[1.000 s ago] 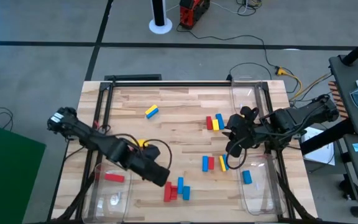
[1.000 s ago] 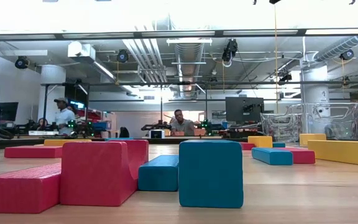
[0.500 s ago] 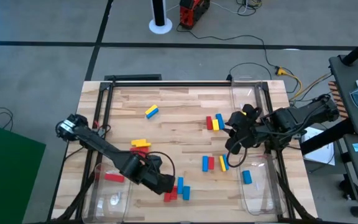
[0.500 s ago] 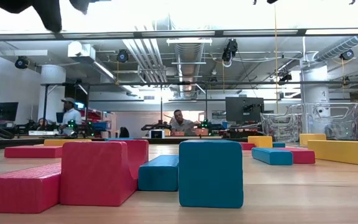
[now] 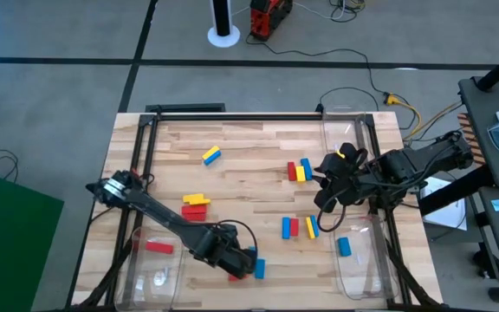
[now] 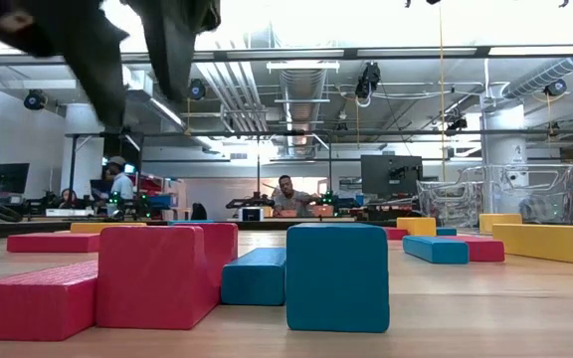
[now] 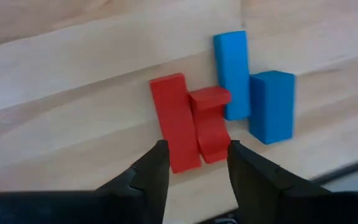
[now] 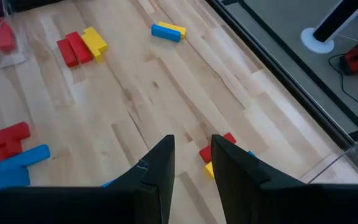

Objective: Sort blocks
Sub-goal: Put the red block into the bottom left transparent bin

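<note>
Over the wooden table (image 5: 249,165), the left gripper (image 7: 193,163) hangs spread-fingered above a cluster of two red blocks (image 7: 191,121) and two blue blocks (image 7: 253,93) near the table's front edge, apparently lining up a pick; next it must descend and close on one red. The right gripper (image 8: 191,162), fingers parted and empty, waits by the table's right side. From above, the left arm hides most of the cluster.

Roughly seven red blocks (image 7: 174,121), four yellow blocks (image 5: 196,199) and six blue blocks (image 7: 271,106), some partly hidden. Three clear bins (image 5: 137,277). Two arms (image 5: 158,212). Two people (image 6: 285,195) behind.
</note>
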Robot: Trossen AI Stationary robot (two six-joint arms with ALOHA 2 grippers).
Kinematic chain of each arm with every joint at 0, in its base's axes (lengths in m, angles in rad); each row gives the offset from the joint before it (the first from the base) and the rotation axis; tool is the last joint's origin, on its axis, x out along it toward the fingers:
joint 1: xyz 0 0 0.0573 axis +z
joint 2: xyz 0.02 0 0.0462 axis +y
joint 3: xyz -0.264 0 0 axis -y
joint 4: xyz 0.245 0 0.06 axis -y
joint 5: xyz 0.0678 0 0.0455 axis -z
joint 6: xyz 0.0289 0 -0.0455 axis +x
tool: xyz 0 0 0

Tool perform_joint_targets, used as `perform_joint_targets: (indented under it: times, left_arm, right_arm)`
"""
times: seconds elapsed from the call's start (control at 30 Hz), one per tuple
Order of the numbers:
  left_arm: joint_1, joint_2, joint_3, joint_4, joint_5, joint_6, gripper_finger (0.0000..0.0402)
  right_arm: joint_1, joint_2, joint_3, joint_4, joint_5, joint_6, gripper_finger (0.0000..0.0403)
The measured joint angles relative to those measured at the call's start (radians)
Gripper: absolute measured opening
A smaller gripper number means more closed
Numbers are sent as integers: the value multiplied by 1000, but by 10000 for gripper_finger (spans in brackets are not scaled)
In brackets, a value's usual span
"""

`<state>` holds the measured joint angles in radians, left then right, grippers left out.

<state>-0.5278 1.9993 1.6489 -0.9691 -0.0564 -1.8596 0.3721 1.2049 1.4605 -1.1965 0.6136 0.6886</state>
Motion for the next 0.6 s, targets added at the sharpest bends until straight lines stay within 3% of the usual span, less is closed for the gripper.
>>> perform_joint_targets:
  times: [0.33, 0.6]
  left_arm:
    - [0, 71, -2, -18, 18, -15, 221]
    - [-1, 84, -3, -2, 13, -9, 225]
  right_arm:
    - [0, 0, 0, -3, 0, -1, 113]
    - [0, 0, 0, -3, 0, -8, 103]
